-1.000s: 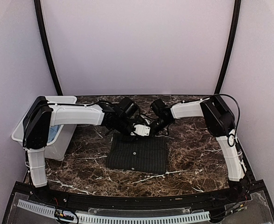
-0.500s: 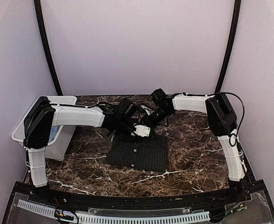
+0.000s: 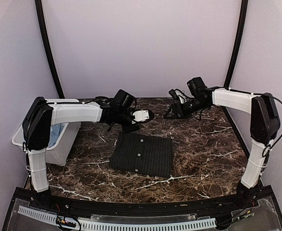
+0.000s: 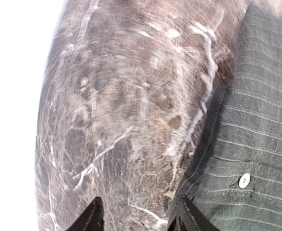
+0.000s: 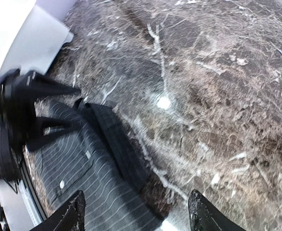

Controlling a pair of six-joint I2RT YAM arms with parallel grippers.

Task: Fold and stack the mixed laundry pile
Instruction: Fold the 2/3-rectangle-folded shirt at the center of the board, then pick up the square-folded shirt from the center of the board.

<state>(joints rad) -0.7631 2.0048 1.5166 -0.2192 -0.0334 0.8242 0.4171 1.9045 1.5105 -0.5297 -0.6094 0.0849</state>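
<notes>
Hovering above the marble table (image 3: 203,144), both of my grippers are empty. My left gripper (image 4: 138,219) has its fingers parted a moderate way, and between them I see only bare stone. The black pinstriped shirt (image 4: 256,120) lies off to one side of those fingertips, its edge passing beneath one finger in my wrist view, with a white button (image 4: 244,180) close by that finger.

My right gripper (image 5: 136,216) stands wider open, also with nothing between the fingers. From it the shirt lies below and to the left, folded flat with the button side up. A darker folded strip runs along the edge nearest this gripper.

From above, the two grippers hang near each other, tips pointing toward one another but apart. The shirt rests on the table below and nearer than both, a neat dark rectangle that neither gripper touches.

Out past my left arm, well away from that gripper, a white bin (image 3: 66,144) sits at the table's edge. A light blue patch (image 3: 55,135) shows inside it, but I cannot tell what it is.
</notes>
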